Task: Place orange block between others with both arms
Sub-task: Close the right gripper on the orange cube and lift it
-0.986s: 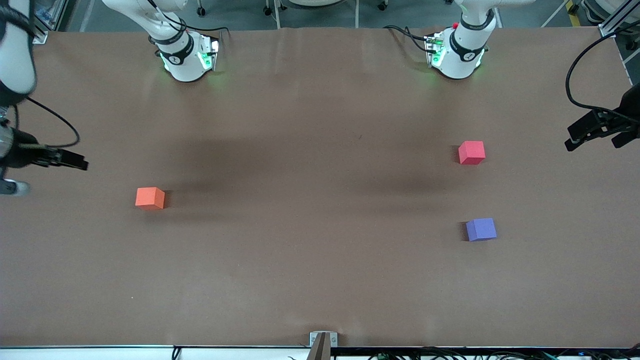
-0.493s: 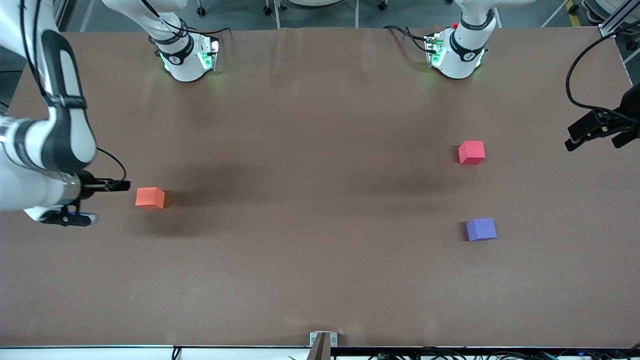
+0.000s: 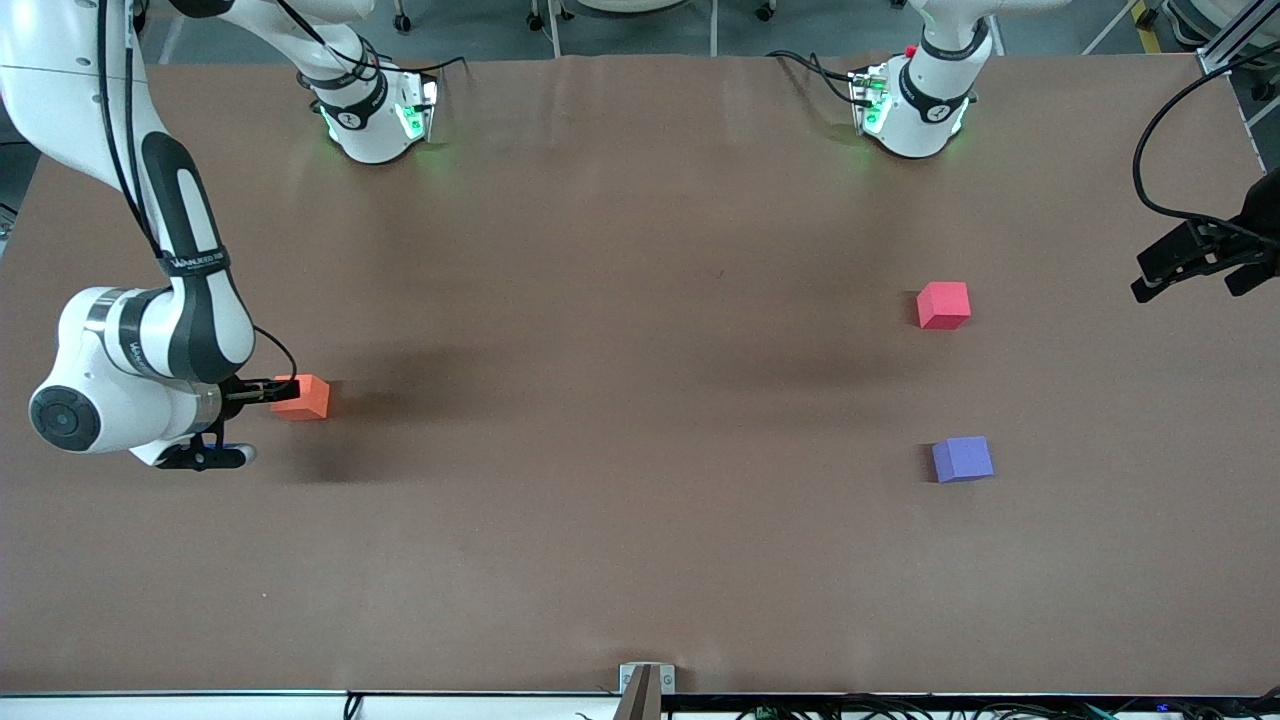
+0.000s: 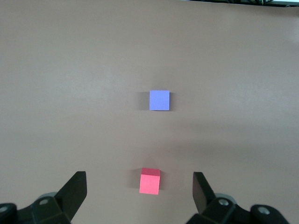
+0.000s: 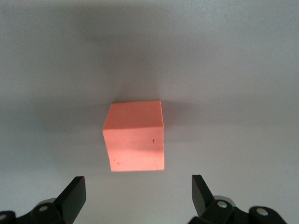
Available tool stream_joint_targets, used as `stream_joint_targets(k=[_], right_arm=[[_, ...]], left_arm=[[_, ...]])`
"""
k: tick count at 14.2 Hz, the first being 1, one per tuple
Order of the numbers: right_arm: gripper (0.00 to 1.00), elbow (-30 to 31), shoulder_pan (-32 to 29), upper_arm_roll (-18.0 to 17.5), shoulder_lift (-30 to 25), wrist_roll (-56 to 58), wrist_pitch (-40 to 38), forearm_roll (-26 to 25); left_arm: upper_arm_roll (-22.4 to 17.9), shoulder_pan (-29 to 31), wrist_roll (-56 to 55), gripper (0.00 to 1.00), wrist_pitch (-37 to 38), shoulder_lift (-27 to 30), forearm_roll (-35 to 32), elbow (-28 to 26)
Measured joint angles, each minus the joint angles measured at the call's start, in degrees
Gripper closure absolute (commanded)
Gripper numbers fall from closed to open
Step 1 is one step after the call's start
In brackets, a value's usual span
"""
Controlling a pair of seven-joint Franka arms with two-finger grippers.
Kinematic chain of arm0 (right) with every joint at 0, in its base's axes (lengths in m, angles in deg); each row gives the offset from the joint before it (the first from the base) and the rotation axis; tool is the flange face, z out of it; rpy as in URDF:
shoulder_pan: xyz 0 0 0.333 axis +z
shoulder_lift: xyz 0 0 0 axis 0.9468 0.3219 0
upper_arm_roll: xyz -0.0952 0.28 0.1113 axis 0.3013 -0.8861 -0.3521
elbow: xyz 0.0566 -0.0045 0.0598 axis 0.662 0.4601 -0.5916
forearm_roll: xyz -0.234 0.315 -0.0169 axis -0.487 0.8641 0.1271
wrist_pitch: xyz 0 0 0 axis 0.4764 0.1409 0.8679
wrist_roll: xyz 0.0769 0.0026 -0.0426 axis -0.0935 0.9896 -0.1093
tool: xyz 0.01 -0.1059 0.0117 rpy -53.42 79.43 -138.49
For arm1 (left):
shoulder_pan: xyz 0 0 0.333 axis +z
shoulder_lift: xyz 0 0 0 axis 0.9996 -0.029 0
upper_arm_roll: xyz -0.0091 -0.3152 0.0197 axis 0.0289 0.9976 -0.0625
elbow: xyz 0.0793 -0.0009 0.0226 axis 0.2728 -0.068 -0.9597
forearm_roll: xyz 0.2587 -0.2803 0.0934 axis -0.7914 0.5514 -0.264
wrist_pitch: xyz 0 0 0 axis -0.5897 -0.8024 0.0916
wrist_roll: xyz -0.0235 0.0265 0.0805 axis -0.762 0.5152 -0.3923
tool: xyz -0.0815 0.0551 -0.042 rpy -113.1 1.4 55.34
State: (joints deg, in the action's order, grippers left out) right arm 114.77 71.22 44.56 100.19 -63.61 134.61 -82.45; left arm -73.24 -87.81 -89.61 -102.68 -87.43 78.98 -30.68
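Note:
The orange block (image 3: 302,396) (image 5: 136,141) lies on the table toward the right arm's end. My right gripper (image 3: 262,392) (image 5: 138,186) is low beside it and open. The block sits just ahead of the fingertips, not between them. The others, a red-pink cube (image 3: 943,304) (image 4: 150,181) and a purple-blue cube (image 3: 962,459) (image 4: 159,100), sit apart toward the left arm's end, the purple-blue one nearer the front camera. My left gripper (image 3: 1185,262) (image 4: 138,181) waits open and empty in the air over the table's edge at that end, facing both cubes.
The brown table (image 3: 620,400) stretches wide and bare between the orange block and the two cubes. Both arm bases (image 3: 370,110) (image 3: 915,100) stand along its farthest edge. A small metal bracket (image 3: 646,680) and cables run along the nearest edge.
My right arm has swung in from the table's end and come down beside the orange block. The left arm and all three cubes have not moved.

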Motion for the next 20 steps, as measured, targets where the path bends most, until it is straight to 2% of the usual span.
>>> stream_joint_targets(k=[4,12,15,17,19,20], right_arm=[[0.00,2.37,-0.07,0.00,0.64,0.19,2.94,0.00],[0.01,2.43,-0.07,0.00,4.06,0.23,6.78,0.01],[0.12,2.44,-0.02,-0.16,4.86,0.25,7.11,0.11],[0.26,2.44,-0.02,-0.19,5.26,0.25,7.47,0.12],[0.47,2.44,-0.03,-0.19,5.49,0.25,7.67,0.14],[0.48,2.44,-0.04,-0.17,5.50,0.22,7.72,0.39]], left_arm=[[0.00,0.00,0.00,0.00,0.00,0.00,0.00,0.00],[0.00,0.01,0.00,0.00,0.00,0.00,0.00,0.00],[0.00,0.01,0.00,0.00,0.00,0.00,0.00,0.00],[0.00,0.02,0.00,0.00,0.00,0.00,0.00,0.00],[-0.01,0.03,0.00,0.00,0.00,0.00,0.00,0.00],[-0.01,0.03,0.00,0.00,0.00,0.00,0.00,0.00]])
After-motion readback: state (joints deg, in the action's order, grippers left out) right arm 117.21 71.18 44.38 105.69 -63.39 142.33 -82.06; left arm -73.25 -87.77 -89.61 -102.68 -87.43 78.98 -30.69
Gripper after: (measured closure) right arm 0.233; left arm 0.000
